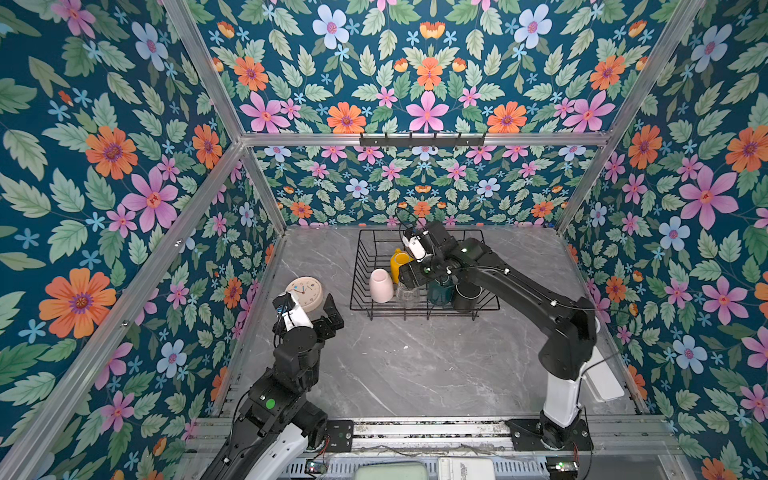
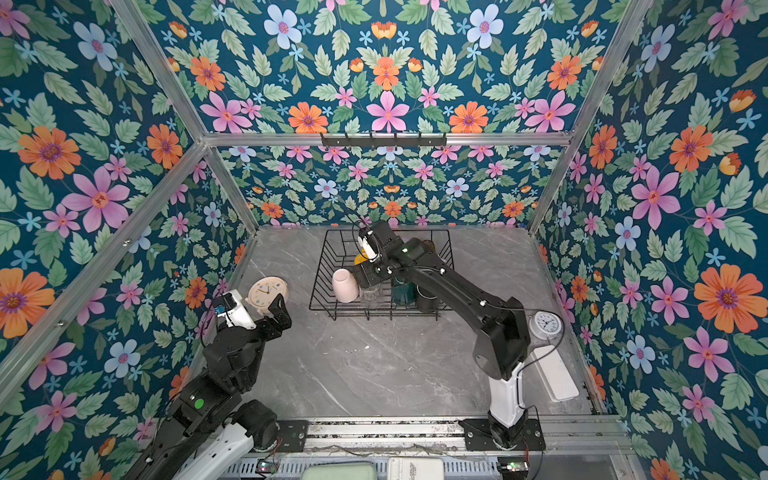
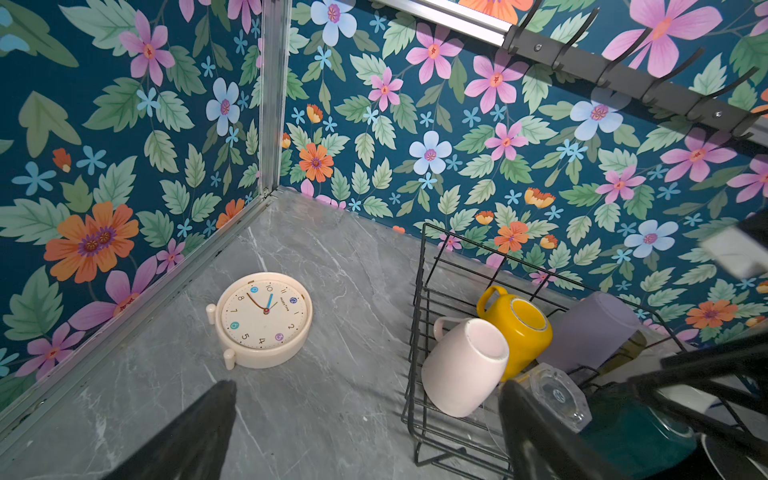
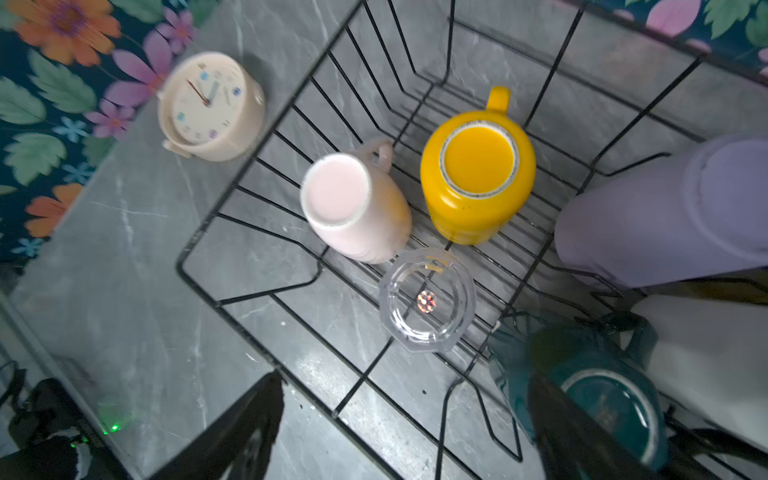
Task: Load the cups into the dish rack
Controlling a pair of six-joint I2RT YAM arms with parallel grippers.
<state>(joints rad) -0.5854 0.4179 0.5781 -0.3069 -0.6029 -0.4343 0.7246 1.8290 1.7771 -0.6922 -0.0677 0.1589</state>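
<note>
The black wire dish rack (image 1: 360, 266) (image 4: 224, 310) stands at the back of the table. Inside it, bottoms up, are a pale-pink mug (image 1: 381, 285) (image 4: 353, 203), a yellow mug (image 1: 399, 261) (image 4: 478, 166), a clear glass (image 1: 407, 296) (image 4: 426, 299), a dark-green mug (image 1: 440, 294) and a black mug (image 1: 467, 298). A lilac tumbler (image 4: 665, 216) and a white mug (image 4: 706, 353) show in the right wrist view. My right gripper (image 1: 411, 276) (image 4: 407, 415) hangs open over the rack's front left, above the glass, holding nothing. My left gripper (image 1: 309, 305) (image 3: 370, 407) is open and empty left of the rack.
A round cream clock (image 1: 305, 291) (image 3: 262, 320) lies on the table just beyond the left gripper. A round white clock (image 2: 547, 325) and a white tray (image 2: 555, 374) sit by the right wall. A black hook rail (image 1: 422, 139) hangs on the back wall.
</note>
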